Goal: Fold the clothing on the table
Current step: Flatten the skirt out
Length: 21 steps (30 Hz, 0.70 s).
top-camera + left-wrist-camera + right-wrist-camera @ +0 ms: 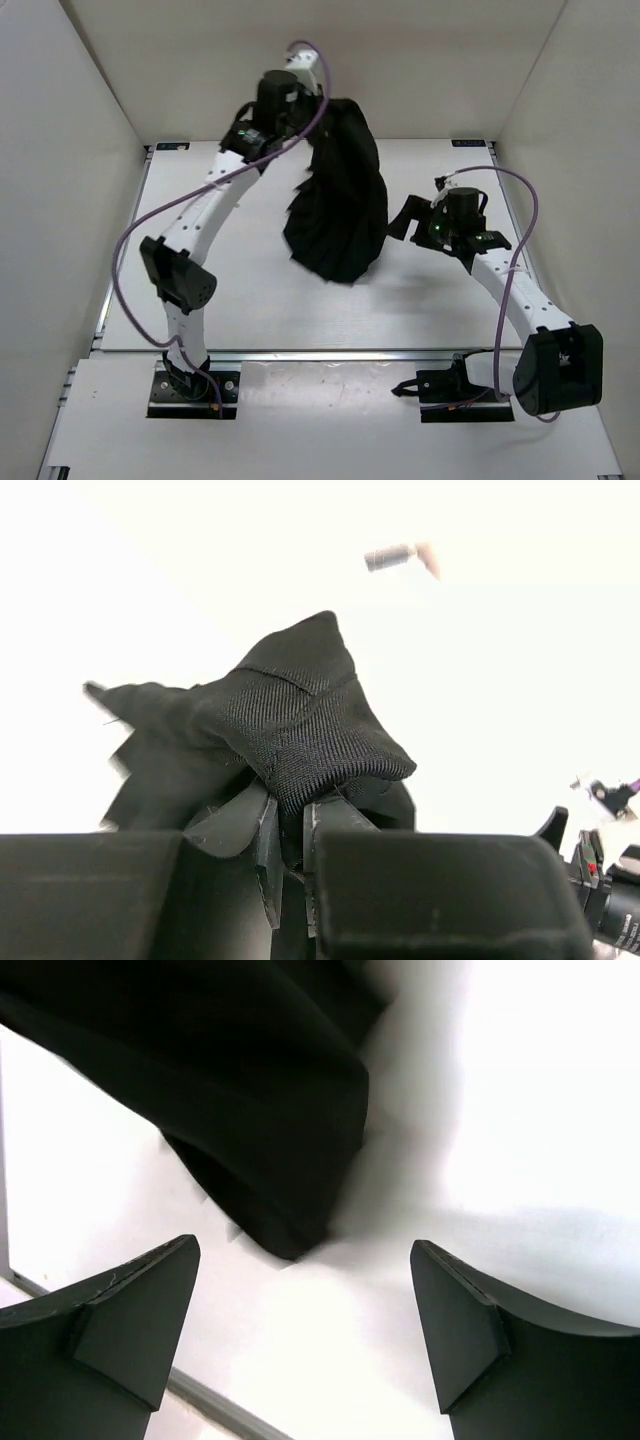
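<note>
The clothing (340, 205) is a black garment hanging in a bunched, pleated column from its top end down onto the white table (250, 300). My left gripper (300, 130) is raised at the back and is shut on the garment's top edge; in the left wrist view a hemmed fold of the clothing (300, 720) sticks up from between the closed fingers (262, 825). My right gripper (408, 218) stands open just right of the hanging cloth. In the right wrist view the clothing's (260, 1100) lower corner lies ahead of the gripper (305, 1295), with nothing between the jaws.
A silver rail (300, 353) runs along the table's near edge and shows in the right wrist view as a grey strip (215, 1410). White walls enclose the left, back and right sides. Purple cables loop off both arms. Both arm bases (195, 390) sit at the front.
</note>
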{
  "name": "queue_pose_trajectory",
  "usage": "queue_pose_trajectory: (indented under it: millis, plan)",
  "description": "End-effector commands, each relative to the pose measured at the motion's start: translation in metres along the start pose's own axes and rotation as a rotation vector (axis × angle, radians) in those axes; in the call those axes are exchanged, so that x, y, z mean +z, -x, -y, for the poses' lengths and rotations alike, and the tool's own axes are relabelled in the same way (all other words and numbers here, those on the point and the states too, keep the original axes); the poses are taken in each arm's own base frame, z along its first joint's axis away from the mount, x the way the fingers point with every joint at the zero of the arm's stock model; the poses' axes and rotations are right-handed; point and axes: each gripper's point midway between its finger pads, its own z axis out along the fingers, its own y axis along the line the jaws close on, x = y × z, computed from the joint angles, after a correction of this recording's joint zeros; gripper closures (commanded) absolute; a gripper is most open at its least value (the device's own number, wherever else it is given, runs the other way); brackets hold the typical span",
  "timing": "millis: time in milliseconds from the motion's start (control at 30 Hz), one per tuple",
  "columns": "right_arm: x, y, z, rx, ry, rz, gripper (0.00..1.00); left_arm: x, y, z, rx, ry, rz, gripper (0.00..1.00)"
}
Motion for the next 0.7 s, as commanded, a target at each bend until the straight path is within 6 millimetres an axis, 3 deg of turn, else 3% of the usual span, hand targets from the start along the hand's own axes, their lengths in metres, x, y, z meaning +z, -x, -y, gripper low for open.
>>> queue_pose_trajectory:
  millis: [0,33,67,133,167,200,233,267,300,333,400,500,667]
  plan:
    - [-0.014,0.045,-0.023,-0.066,0.046,0.134,0.16,-0.071,0.078,-0.015,-0.022,0.008,0.195,1.0]
    - [-0.015,0.043,-0.022,-0.063,0.049,0.138,0.16,-0.083,0.076,-0.025,-0.026,0.04,0.195,1.0]
    - [-0.015,0.042,-0.022,-0.058,0.053,0.136,0.16,-0.084,0.049,-0.044,-0.044,0.082,0.14,1.0]
    - [-0.014,0.038,-0.022,-0.053,0.063,0.128,0.16,-0.079,-0.043,-0.08,-0.109,0.121,-0.036,1.0]
    - [-0.013,0.032,-0.022,-0.047,0.066,0.115,0.16,-0.1,-0.049,-0.083,-0.109,0.126,-0.024,1.0]
    - [-0.013,0.027,-0.024,-0.039,0.068,0.104,0.15,-0.109,-0.131,-0.103,-0.127,0.185,-0.157,1.0]
    - [-0.012,0.021,-0.022,-0.05,0.058,0.095,0.16,-0.125,-0.142,-0.101,-0.112,0.196,-0.159,1.0]
    - [-0.012,0.013,-0.02,-0.036,0.053,0.079,0.15,-0.134,-0.194,-0.114,-0.112,0.254,-0.262,1.0]
    - [-0.011,0.014,-0.022,-0.043,0.065,0.085,0.16,-0.15,-0.231,-0.12,-0.118,0.287,-0.344,1.0]
    - [-0.009,0.008,-0.022,-0.032,0.069,0.068,0.15,-0.159,-0.244,-0.121,-0.133,0.297,-0.375,1.0]
    - [-0.008,0.003,-0.023,-0.033,0.071,0.057,0.15,-0.181,-0.298,-0.13,-0.158,0.353,-0.519,1.0]
    - [0.0,-0.006,-0.03,-0.049,0.078,0.016,0.16,-0.199,-0.325,-0.137,-0.168,0.409,-0.565,1.0]
    - [0.025,-0.033,-0.06,-0.113,0.133,-0.102,0.16,-0.203,-0.322,-0.144,-0.198,0.432,-0.563,1.0]
